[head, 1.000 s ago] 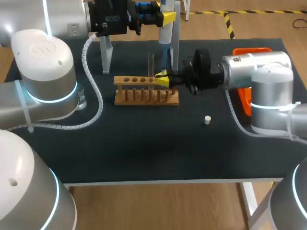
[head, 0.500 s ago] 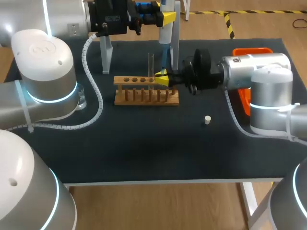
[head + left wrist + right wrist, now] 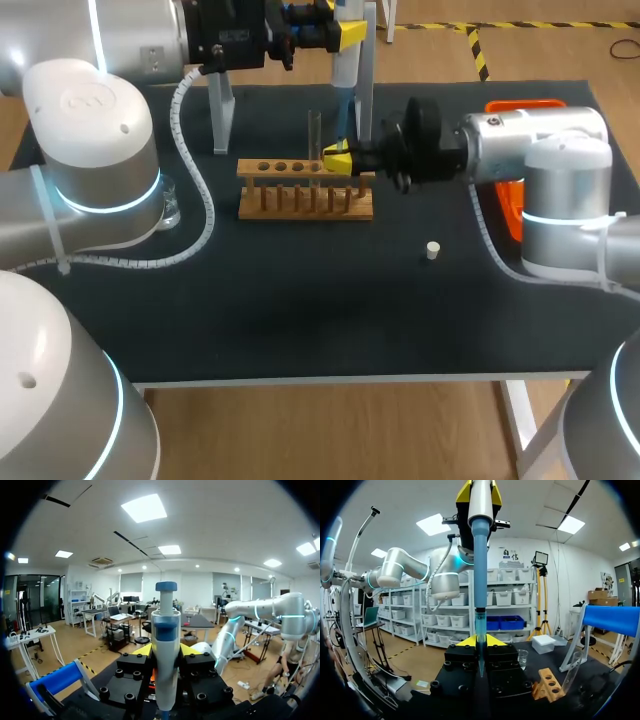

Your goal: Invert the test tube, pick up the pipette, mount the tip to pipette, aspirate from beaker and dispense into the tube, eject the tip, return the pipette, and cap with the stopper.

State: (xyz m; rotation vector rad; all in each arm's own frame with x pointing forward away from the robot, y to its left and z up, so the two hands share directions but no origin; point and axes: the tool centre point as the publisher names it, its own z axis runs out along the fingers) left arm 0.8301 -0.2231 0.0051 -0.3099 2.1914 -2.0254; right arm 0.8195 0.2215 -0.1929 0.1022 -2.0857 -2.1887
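- Stopper (image 3: 432,250) lies alone on the mat, nearest.
- Test tube (image 3: 314,135) stands upright in the wooden rack (image 3: 300,203).
- Right gripper (image 3: 337,160), just beside the tube, pinches the pipette tip (image 3: 480,622).
- Left gripper (image 3: 165,651) clamps the pipette (image 3: 165,622) above.

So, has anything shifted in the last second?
The right gripper, shut on the pipette tip, rose slightly over the rack. The left gripper, holding the pipette, stayed still. The test tube and stopper stayed put.
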